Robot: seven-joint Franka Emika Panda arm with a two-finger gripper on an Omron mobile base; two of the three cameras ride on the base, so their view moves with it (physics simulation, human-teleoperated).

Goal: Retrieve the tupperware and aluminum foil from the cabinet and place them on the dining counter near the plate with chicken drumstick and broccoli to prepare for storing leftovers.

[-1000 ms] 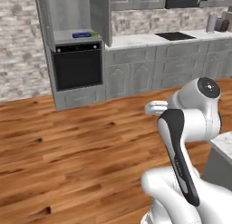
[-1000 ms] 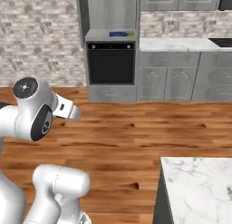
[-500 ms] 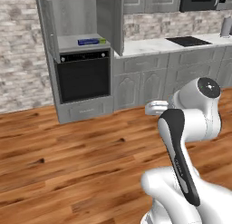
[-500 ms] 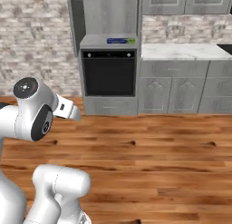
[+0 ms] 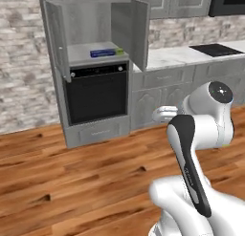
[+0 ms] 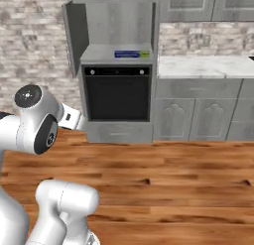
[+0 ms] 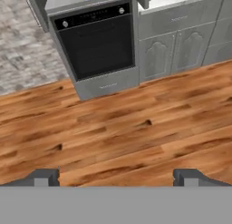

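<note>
The aluminum foil (image 5: 105, 52) lies near the front edge of the shelf in the open cabinet (image 5: 91, 34), just above the black oven (image 5: 97, 95), with both cabinet doors swung wide. A broad stretch of bare wood floor (image 6: 173, 174) lies between that unit and the robot. The arm (image 5: 196, 134) is folded up close over its base, and the gripper (image 7: 116, 177) points down and forward at the floor with its jaws wide apart, holding nothing.

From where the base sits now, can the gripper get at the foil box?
Probably not yet. The foil box lies in the open cabinet above the oven, doors swung wide, but a stretch of wood floor separates it from the open gripper.
</note>
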